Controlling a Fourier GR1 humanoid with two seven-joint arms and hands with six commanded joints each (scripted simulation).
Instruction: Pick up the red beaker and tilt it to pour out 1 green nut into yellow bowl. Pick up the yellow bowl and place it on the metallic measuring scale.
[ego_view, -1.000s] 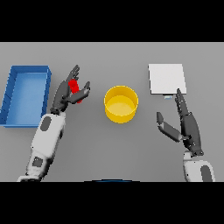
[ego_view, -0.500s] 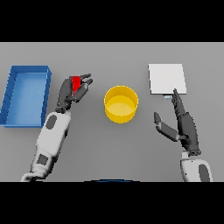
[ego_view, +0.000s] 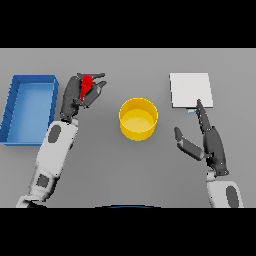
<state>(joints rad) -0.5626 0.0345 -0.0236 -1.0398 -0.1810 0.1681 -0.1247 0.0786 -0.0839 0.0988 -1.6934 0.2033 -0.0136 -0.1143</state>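
Note:
My left hand (ego_view: 75, 97) is curled round the small red beaker (ego_view: 86, 85), holding it left of the yellow bowl (ego_view: 138, 118), with a clear gap between them. The beaker is mostly hidden by my fingers, so I cannot tell its tilt or see a green nut. The bowl stands in the middle of the table and looks empty. A flat pale measuring scale (ego_view: 190, 89) lies at the back right. My right hand (ego_view: 210, 142) is open with straight fingers, right of the bowl and just in front of the scale.
A blue open bin (ego_view: 12, 107) stands at the far left, beside my left arm.
My left hand has carried the red beaker up. The right hand has shifted slightly toward the scale.

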